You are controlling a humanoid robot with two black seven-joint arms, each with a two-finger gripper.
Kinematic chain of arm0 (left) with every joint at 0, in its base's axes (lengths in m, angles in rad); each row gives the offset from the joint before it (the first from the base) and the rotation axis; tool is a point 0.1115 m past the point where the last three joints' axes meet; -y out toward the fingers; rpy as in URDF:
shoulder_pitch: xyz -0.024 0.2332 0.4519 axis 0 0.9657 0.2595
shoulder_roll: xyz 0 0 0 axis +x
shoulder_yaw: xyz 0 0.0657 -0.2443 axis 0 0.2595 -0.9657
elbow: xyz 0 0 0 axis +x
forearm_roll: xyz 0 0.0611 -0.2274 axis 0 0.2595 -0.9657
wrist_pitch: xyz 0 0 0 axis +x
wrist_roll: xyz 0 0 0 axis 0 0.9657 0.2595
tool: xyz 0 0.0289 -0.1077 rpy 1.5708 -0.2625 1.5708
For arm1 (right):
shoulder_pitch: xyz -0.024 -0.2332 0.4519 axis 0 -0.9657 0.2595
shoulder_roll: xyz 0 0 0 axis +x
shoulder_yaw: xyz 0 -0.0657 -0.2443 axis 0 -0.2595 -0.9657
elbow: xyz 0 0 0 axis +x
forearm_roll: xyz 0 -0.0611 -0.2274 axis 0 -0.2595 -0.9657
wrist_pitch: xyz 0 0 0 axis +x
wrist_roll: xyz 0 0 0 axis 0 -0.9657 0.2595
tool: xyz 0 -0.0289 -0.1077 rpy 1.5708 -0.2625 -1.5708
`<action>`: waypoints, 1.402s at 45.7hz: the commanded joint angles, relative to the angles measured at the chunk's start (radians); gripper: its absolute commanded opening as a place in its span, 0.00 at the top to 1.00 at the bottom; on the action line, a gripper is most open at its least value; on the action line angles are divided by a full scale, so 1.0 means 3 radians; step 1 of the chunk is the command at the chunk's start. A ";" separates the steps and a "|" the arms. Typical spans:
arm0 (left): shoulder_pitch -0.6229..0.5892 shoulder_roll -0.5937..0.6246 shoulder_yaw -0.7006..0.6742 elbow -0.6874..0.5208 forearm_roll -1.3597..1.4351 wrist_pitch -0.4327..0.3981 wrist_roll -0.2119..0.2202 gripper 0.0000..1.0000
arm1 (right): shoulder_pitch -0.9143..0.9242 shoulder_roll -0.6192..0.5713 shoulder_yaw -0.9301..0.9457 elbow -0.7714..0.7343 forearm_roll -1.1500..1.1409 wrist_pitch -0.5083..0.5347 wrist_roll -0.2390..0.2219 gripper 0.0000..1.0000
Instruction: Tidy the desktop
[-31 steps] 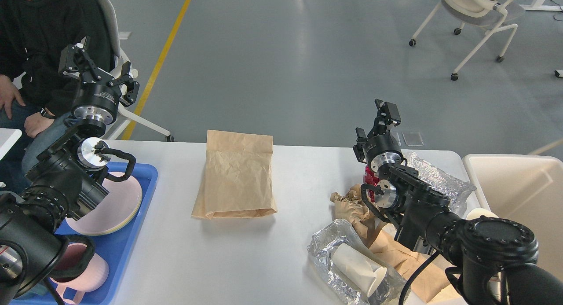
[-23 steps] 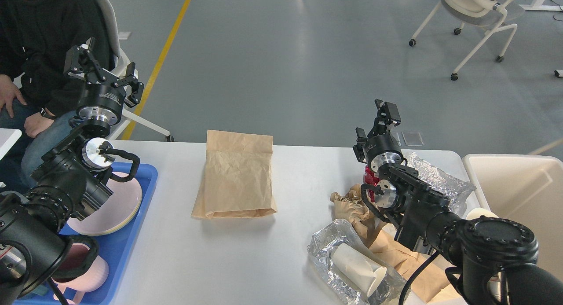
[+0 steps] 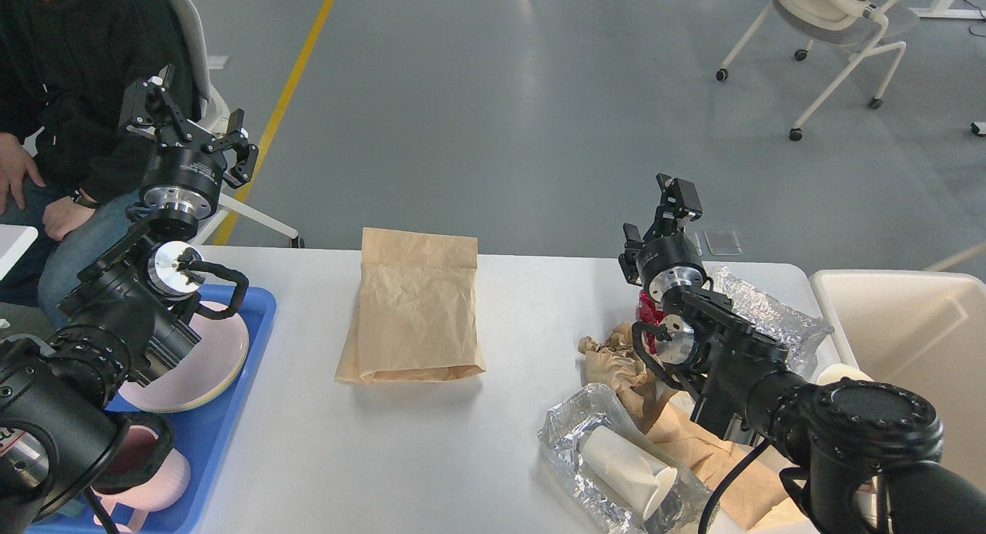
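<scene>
A white paper cup [image 3: 628, 468] lies on its side in a crumpled foil wrapper [image 3: 574, 441] at the near right of the white tabletop [image 3: 462, 457]; crumpled brown paper [image 3: 616, 361] is heaped just beyond it. At near left, a pink mug [image 3: 150, 480] and pink plate [image 3: 204, 361] sit in a blue tray [image 3: 231, 426]. A flat brown paper bag [image 3: 416, 318] lies mid-table, a cream bin [image 3: 901, 341] at right. Farther off, the left gripper [image 3: 189, 129] hangs spread and empty; the right gripper [image 3: 666, 210] is spread and empty too. Tidying looks barely begun.
</scene>
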 commanded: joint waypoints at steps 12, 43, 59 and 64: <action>0.0114 0.0015 0.0034 -0.0031 0.0026 -0.0410 0.0040 0.03 | 0.0000 0.0000 0.0000 -0.0001 0.0000 0.0000 0.0000 0.00; 0.0104 -0.0036 0.0244 -0.0036 0.0026 -0.0380 0.0040 0.03 | 0.0000 0.0000 -0.0005 -0.0001 0.0000 0.0000 0.0000 0.00; 0.0104 -0.0005 0.0325 -0.0036 0.0041 -0.0385 0.0071 0.03 | 0.0000 0.0000 0.0000 -0.0001 0.0000 0.0000 0.0000 0.00; 0.0053 0.0031 0.0739 -0.0036 0.0051 -0.0390 0.0198 0.03 | 0.0000 0.0000 0.0000 -0.0001 0.0000 0.0000 0.0000 0.00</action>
